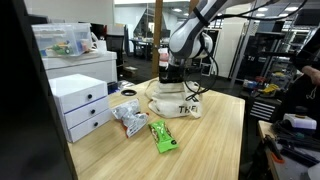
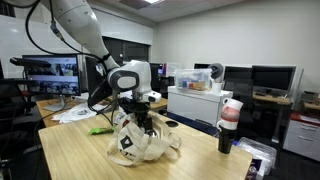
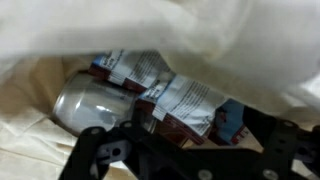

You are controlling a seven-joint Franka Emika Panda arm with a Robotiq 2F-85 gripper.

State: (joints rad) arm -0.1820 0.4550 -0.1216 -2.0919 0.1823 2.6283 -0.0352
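Inside the floppy white cloth bag (image 3: 200,30), the spread hand (image 3: 190,145) could snag fabric or crush the red-and-white crinkled packets (image 3: 185,100).

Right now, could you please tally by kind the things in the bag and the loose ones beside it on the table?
Silver can in the cloth bag: 1
Printed packets in the bag: 2 visible
Loose on the table, green packet and silvery packet: 2
Total: 5
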